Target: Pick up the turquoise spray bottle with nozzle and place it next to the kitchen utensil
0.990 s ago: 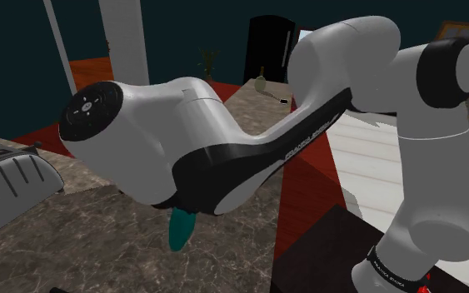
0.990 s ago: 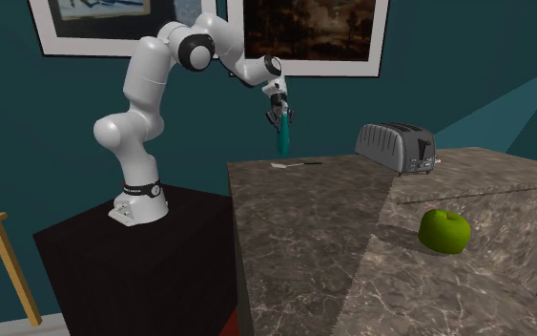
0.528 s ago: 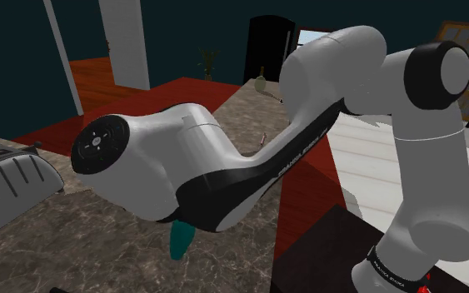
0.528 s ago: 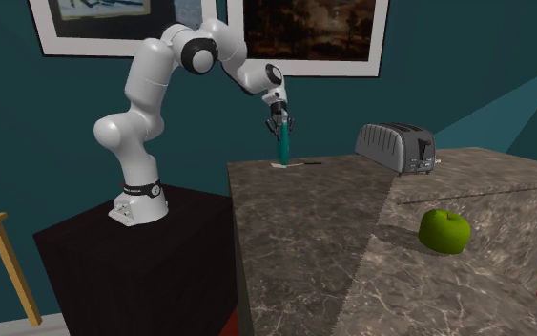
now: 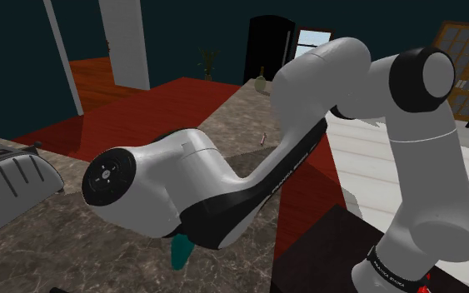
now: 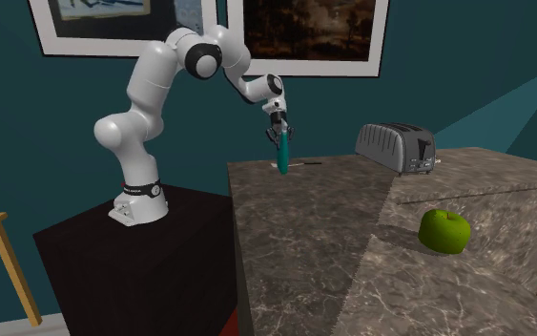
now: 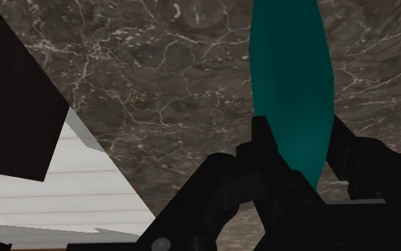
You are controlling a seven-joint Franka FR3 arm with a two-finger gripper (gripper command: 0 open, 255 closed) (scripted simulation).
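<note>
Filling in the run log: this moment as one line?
pincer: shut on turquoise bottle | bottle: over counter, close to utensil | contact with counter: cannot tell

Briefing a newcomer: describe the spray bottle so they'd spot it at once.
Find the dark veined counter and the white arm reaching over it. The bottle hangs clasped in the black hand. It alone is slim and turquoise; the toaster is grey, the apple green.

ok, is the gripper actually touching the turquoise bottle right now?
Touching. In the wrist view the gripper has both black fingers pressed against the sides of the turquoise bottle, with no gap showing.
</note>
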